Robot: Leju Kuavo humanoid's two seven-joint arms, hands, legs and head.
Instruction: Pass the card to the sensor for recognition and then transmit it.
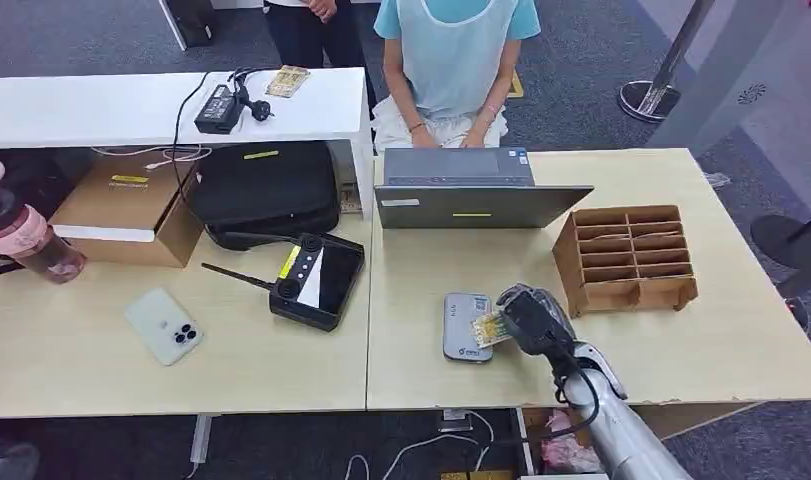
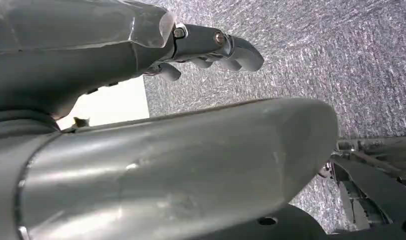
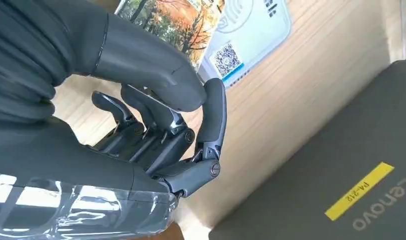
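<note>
Right hand with card over the sensor on the desk.

Wide light wooden desk (image 1: 681, 340), with grey laptop (image 1: 471, 195) at the far edge, lid seen from behind, and a seated person (image 1: 451, 60) behind it. Right of the laptop, brown cardboard organizer (image 1: 626, 260) with rows of slots. Left part of the desk: black controller (image 1: 316, 280) with antenna, white phone (image 1: 163, 326). Near the front edge, small grey sensor (image 1: 466, 325) lying flat. Just right of it, right hand (image 1: 531, 318), fingers (image 3: 211, 115) curled in, thumb pressing the card (image 1: 489, 328); card with autumn tree picture, partly over the sensor's right edge. Left hand (image 2: 211, 47) hanging over grey carpet, fingers open, holding nothing.
</note>
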